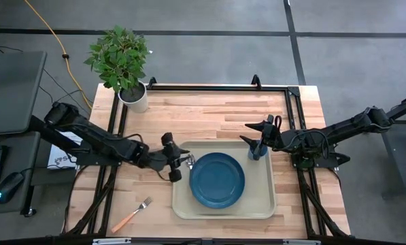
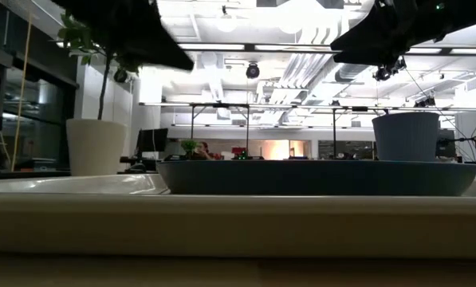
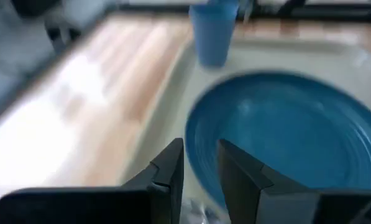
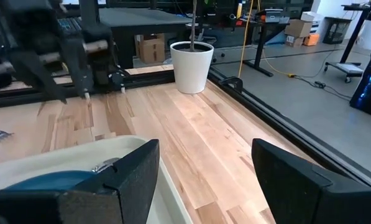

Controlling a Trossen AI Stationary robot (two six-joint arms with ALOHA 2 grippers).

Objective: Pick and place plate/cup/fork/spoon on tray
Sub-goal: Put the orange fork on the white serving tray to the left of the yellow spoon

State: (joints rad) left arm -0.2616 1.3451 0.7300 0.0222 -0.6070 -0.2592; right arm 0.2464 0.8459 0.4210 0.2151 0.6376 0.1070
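Observation:
The beige tray [image 1: 267,204] lies mid-table with the dark-blue plate [image 1: 217,180] on it. The blue cup [image 1: 257,151] stands upright in the tray's far right corner; it also shows in the low view [image 2: 405,135]. My right gripper [image 1: 251,133] hangs just above the cup, partly open [image 4: 204,180] and clear of it. My left gripper [image 1: 182,160] hovers over the tray's left rim, its fingers a little apart [image 3: 201,171] with nothing between the tips. The spoon's silver bowl [image 1: 190,161] lies by the plate's left rim [image 4: 103,165]; its handle is hidden under the gripper. The fork [image 1: 131,214] lies on the table.
A white plant pot [image 1: 133,95] with a green plant stands at the table's far left corner. A black frame rail [image 1: 216,87] runs along the far edge. Bare wood lies between the pot and the tray and left of the tray around the fork.

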